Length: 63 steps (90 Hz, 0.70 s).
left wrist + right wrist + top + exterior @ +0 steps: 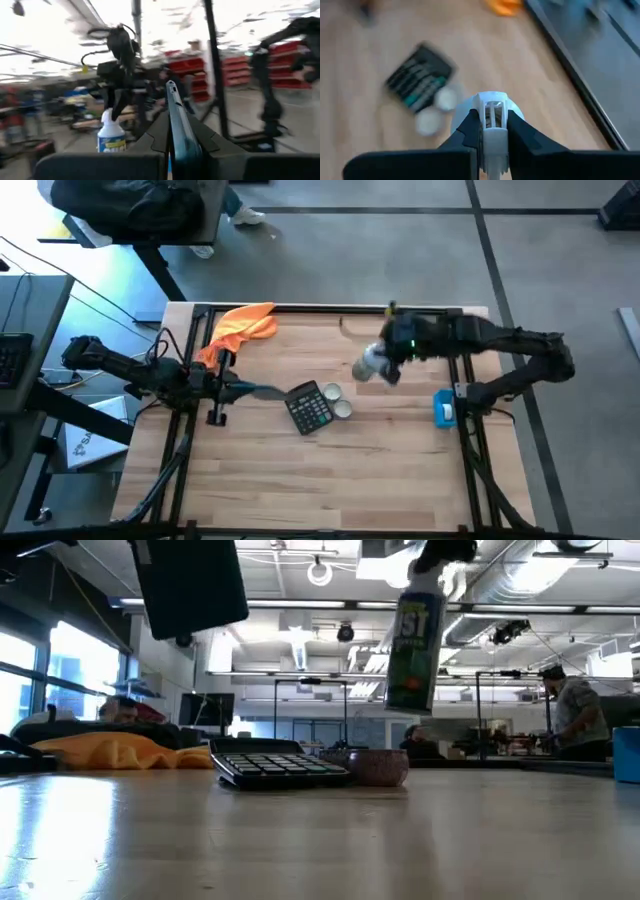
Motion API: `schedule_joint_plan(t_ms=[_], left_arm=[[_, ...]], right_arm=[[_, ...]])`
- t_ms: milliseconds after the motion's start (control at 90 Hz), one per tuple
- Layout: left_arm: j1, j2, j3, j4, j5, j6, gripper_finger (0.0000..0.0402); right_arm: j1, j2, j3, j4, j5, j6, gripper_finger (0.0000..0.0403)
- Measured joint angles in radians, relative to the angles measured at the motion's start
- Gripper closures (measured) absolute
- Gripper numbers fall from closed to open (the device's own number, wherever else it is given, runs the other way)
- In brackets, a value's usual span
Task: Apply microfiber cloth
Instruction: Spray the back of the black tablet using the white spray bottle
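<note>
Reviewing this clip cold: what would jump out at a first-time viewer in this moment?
First, the right gripper, shut on a white spray bottle and holding it in the air above the table, beyond the black calculator. Next, the bright orange microfiber cloth crumpled at the table's far left corner, untouched. The left gripper sits shut at the left side, near the cloth.

Calculator: black rectangular keypad calculator point(309, 407) lying mid-table, angled.
Discs: two small round pale caps point(337, 401) just beside calculator.
Bottle: white plastic spray bottle point(371, 364), green label, raised above the table.
Blue item: small blue object point(443, 408) near right table edge.
Table: light wooden slat top point(300, 470).
</note>
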Motion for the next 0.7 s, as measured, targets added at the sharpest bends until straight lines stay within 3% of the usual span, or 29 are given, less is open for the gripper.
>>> schedule_joint_plan(t_ms=[267, 389, 489, 700], left_arm=[[0.015, 0.014, 0.026, -0.009, 0.018, -0.128, 0.0390], [0.067, 0.059, 0.062, -0.041, 0.070, -0.235, 0.0390], [0.122, 0.129, 0.106, -0.078, 0.156, -0.319, 0.0390], [0.234, 0.284, 0.197, -0.128, 0.248, -0.379, 0.0390]], right_arm=[[0.239, 0.098, 0.000, 0.062, -0.040, -0.244, 0.0377], [0.267, 0.201, 0.013, 0.154, -0.144, -0.361, 0.0377], [0.267, 0.300, 0.087, 0.139, -0.200, -0.433, 0.0377], [0.266, 0.493, 0.331, -0.027, -0.217, -0.592, 0.0374]])
